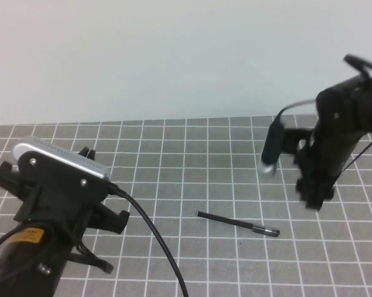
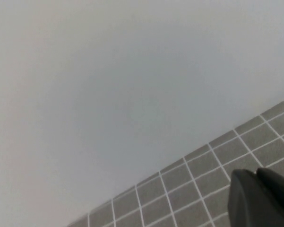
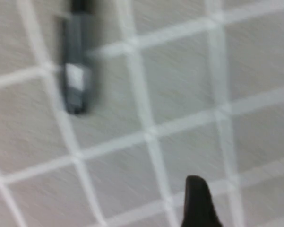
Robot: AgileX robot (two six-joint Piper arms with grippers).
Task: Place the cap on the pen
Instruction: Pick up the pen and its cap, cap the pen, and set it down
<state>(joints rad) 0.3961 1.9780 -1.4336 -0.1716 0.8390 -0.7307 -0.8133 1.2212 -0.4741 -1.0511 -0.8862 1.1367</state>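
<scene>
Pen [image 1: 238, 223] flat on the gridded counter [image 1: 173, 154], neither of my arms touching it.
My right end effector [image 1: 314, 197] hangs pointing down, just beyond the pen's thicker end. My left end effector [image 1: 86, 152] sits well off its thin end. I cannot tell either's state. The pen's long axis runs left-right, thin end left.

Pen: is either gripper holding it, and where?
Neither. Pen lies free on the mat; right gripper hovers right of it, left gripper sits far left.

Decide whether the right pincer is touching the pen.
Apart. The high view shows bare mat between the right pincer, at the right, and the pen lying mid-mat; the left pincer sits near left.
</scene>
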